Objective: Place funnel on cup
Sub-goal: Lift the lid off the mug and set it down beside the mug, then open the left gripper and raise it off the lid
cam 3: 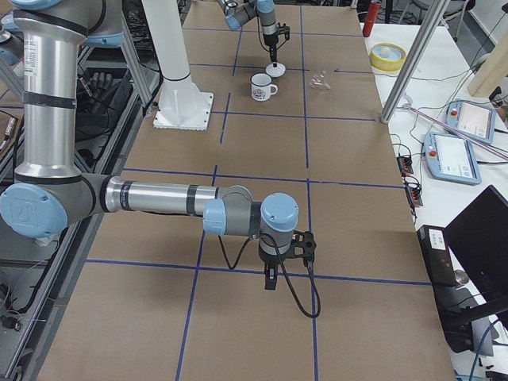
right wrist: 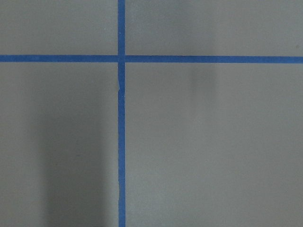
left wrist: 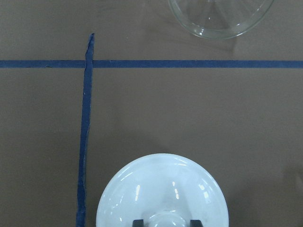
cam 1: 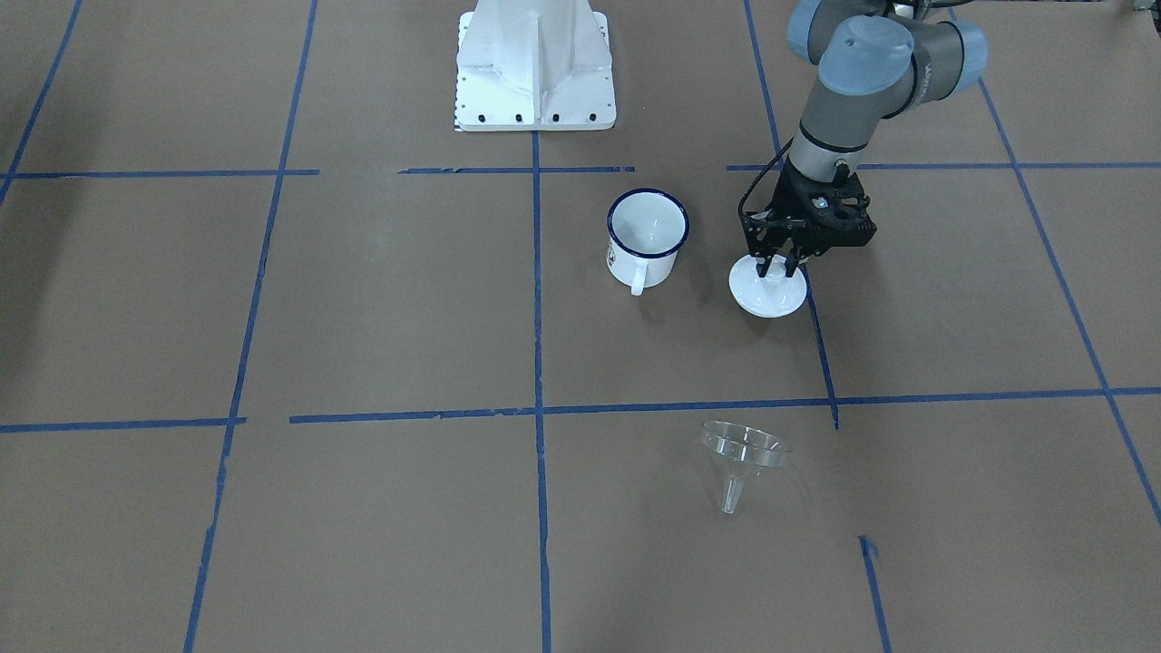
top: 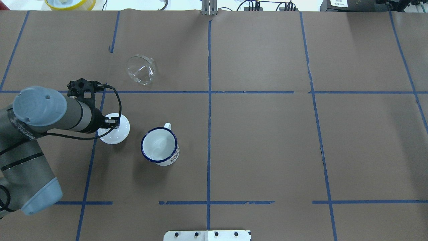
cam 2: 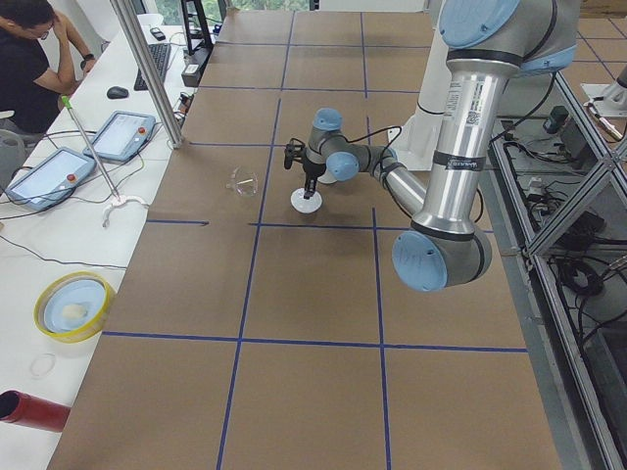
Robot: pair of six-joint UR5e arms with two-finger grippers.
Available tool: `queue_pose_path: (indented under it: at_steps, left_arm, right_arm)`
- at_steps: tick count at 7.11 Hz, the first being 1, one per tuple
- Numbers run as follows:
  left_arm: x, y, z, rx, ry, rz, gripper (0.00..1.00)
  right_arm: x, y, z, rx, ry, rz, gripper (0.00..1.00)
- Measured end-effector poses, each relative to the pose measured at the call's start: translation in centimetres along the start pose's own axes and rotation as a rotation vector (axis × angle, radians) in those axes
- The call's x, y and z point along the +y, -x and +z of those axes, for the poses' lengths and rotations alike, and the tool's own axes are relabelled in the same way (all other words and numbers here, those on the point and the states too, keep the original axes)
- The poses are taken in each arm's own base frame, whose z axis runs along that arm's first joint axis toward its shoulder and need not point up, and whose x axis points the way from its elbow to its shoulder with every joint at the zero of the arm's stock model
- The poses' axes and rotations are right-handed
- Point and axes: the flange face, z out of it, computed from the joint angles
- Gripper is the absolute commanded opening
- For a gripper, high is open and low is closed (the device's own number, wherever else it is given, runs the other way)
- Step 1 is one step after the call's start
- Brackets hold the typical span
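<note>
Brown paper crossed by blue tape lines (cam 1: 537, 299) covers the table (cam 1: 363, 308), and everything in play sits on the robot's left half. There the left gripper (cam 1: 778, 270) points straight down over a round white knobbed lid (cam 1: 769, 297), its fingers pinched close on the knob, just beside the white enamel mug (cam 1: 646, 238) with its dark blue rim. The small clear plastic funnel (cam 1: 742, 455) lies tipped on its side well beyond that gripper, across a tape line, farther from the robot's base and slightly to its right. Its wide mouth faces the robot and its spout points away. The right gripper (cam 3: 271, 278) hangs far off at the other end, and I cannot tell whether it is open. I judge the left arm much the nearer, though the lid occupies it.
</note>
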Motion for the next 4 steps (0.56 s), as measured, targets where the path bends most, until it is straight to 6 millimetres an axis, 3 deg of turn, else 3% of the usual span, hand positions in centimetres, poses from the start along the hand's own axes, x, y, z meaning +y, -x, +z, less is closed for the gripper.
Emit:
queue_pose_path:
  at_steps: [2,4]
  left_arm:
    - [0.05,0.21,0.84,-0.013,0.008,0.002,0.78]
    - [0.00,0.14,0.76,-0.013,0.008,0.003,0.99]
  right_arm:
    - [0.00,0.00,0.00,0.000,0.000,0.000,1.00]
    - [0.00,0.00,0.00,0.000,0.000,0.000,1.00]
